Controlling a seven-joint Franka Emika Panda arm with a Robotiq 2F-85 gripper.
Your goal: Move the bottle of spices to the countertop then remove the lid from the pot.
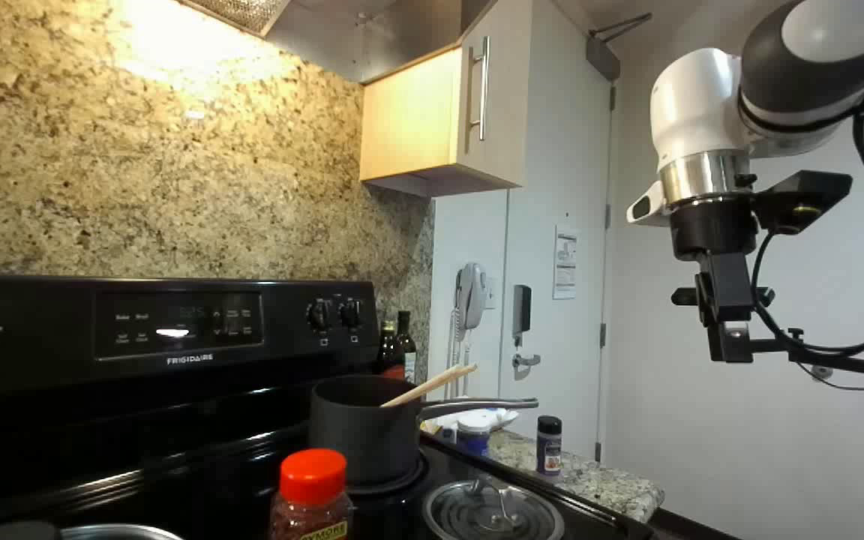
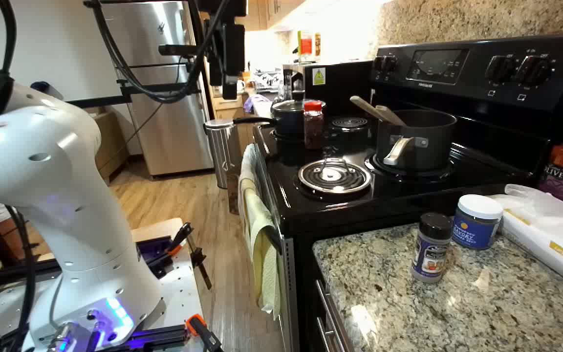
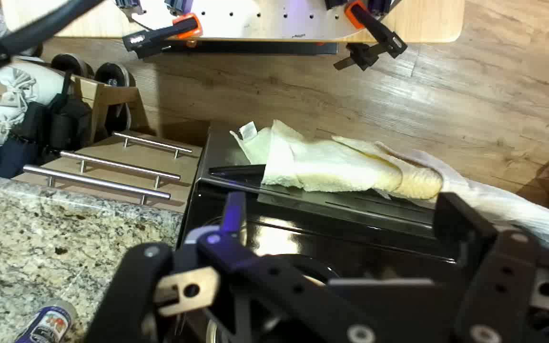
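Observation:
The bottle of spices [image 1: 312,506], red-capped with reddish-brown contents, stands upright on the black stove. It also shows in an exterior view [image 2: 313,128], partly in front of the pot [image 2: 285,122]. That pot is dark with a long black handle. A silvery-rimmed lid [image 2: 291,104] sits on it. Only a rim arc shows in an exterior view [image 1: 121,532]. The speckled countertop [image 2: 384,303] adjoins the stove, also in the wrist view [image 3: 26,238]. My gripper [image 1: 728,352] hangs high, away from the bottle and pot. Its fingers are apart and empty in the wrist view [image 3: 348,214].
A dark pot with wooden utensils [image 2: 418,142] stands on the rear burner. A silvery-rimmed disc with a raised handle [image 2: 334,177] lies at the front burner. A dark-capped bottle [image 2: 430,249], blue jar [image 2: 476,222] and white box [image 2: 550,239] are on the countertop. Towels [image 3: 327,164] hang in front.

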